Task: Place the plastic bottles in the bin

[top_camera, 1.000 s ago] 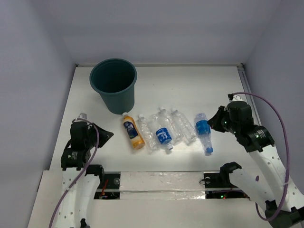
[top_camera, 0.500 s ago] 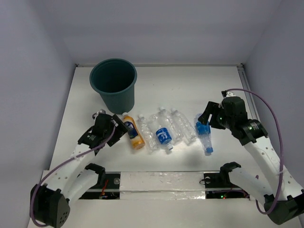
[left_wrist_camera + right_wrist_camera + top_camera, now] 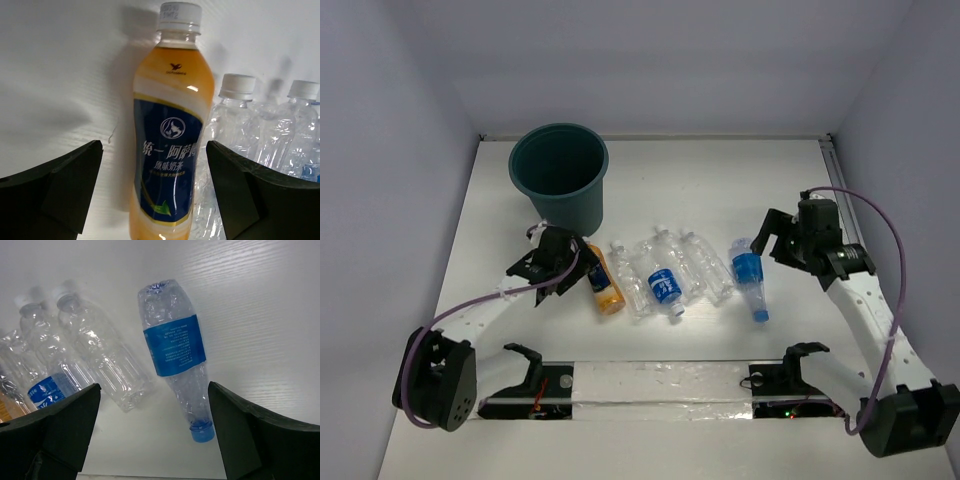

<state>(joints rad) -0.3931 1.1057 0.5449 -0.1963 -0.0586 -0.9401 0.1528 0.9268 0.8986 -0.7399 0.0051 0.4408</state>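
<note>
Now we are lining up a pick, our left gripper (image 3: 152,165) spread wide and empty astride the orange bottle (image 3: 167,125) lying near the bin (image 3: 570,215), our right gripper (image 3: 154,390) likewise empty over the blue-labelled bottle (image 3: 175,345), so next we should descend and close.

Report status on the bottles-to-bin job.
Done: nothing; the dark teal round plastic bin shows no bottle inside. In hand: open left pincer straddles the orange-filled plastic bottle, open right pincer hovers over the clear blue-capped, blue-labelled plastic bottle, neither gripped. Remaining: every bottle.
</note>
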